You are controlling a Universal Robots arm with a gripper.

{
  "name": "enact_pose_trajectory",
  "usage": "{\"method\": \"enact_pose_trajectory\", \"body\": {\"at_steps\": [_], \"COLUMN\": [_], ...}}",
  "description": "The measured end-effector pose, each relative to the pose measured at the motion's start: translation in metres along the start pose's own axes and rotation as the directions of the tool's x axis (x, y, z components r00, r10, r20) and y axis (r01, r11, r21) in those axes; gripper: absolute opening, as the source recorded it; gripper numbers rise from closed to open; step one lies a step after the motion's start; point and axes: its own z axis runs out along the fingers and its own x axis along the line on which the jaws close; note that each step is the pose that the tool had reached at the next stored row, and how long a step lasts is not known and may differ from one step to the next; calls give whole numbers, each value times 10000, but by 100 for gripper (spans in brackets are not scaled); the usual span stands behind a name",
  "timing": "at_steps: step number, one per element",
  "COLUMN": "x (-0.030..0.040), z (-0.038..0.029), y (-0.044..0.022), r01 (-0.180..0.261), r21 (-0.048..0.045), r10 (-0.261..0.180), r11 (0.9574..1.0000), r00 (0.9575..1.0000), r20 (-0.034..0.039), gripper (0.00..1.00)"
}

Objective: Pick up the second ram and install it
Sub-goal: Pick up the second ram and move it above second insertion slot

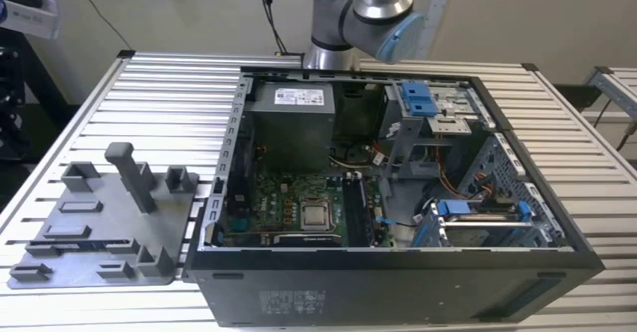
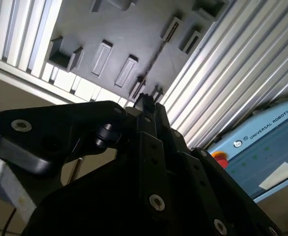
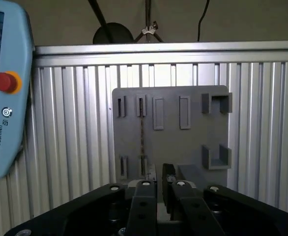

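ram (image 3: pixel 142 132) stands edge-on in grey fixture plate (image 3: pixel 193 140), just ahead of narrowly parted end effector (image 3: pixel 158 171).

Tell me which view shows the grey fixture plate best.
The exterior view: the whole fixture plate shows, upright posts included. The first wrist view faces its slots squarely, with the gripper covering one edge. The second wrist view catches part of it at a slant.

Fixture plate (image 1: pixel 104 231): grey, on the slatted table (image 1: pixel 159 86), exterior view's left.
Computer case (image 1: pixel 378 291): open, just beside it, green motherboard (image 1: pixel 283 198) inside.
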Motion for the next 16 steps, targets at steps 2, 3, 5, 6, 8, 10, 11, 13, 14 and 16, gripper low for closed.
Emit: {"method": "enact_pose_trajectory", "body": {"at_steps": [2,3,5,6,8,10,11,13,14,16], "x": [1,2,3,4,5,6,7,7,7,7], "z": [0,0,0,0,0,0,0,1,4,15], "y": [0,0,0,0,0,0,0,0,0,-1], "r01": [0,1,0,0,0,0,0,0,0,0], "r21": [0,0,0,0,0,0,0,0,1,1], "r10": [0,-1,0,0,0,0,0,0,0,0], "r11": [10000,10000,10000,10000,10000,10000,10000,10000,10000,10000], "r00": [10000,10000,10000,10000,10000,10000,10000,10000,10000,10000], "r20": [0,0,0,0,0,0,0,0,0,1], "gripper": [30,30,42,42,42,42,42,42,42,42]}}
